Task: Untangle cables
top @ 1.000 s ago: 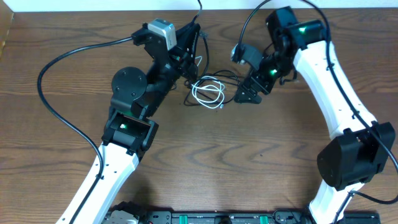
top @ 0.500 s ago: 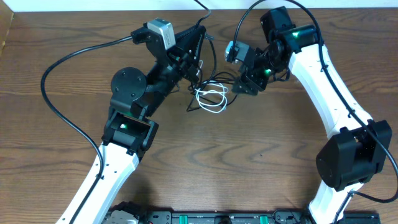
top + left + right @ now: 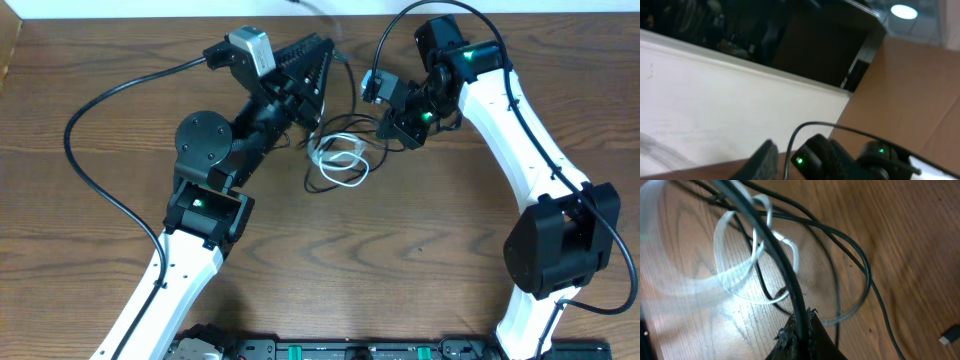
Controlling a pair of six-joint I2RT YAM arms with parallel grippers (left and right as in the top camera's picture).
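**A:** How do the jaws of the right gripper [image 3: 799,327] stand?

**B:** They are pressed together on a black cable [image 3: 790,280]. In the right wrist view the fingers sit at the bottom centre. The cable's long axis runs from them up towards the upper left of the frame, raised off the wood.

**A:** What lies around it?

**B:** Behind it the white cable [image 3: 340,157] hangs in loose loops above the table [image 3: 420,260], and the held strand crosses over those loops. The thin black cables [image 3: 866,272] curve out to the right in one wide arc. A small plug [image 3: 946,336] shows at the lower right edge, its end towards the lower left.

**A:** Where is the tangle seen from overhead?

**B:** It is at top centre, between the two grippers. The white coil is just left of the right gripper's tip, and black loops ring it on the lower side. Some black strands run up from the coil towards the left gripper [image 3: 318,60].

**A:** Does the left gripper hold any of them?

**B:** No, its jaws are opening. From overhead it points towards the upper right, above the coil, and its fingers merge with the dark strands. Its wrist camera faces a white wall and the other arm.
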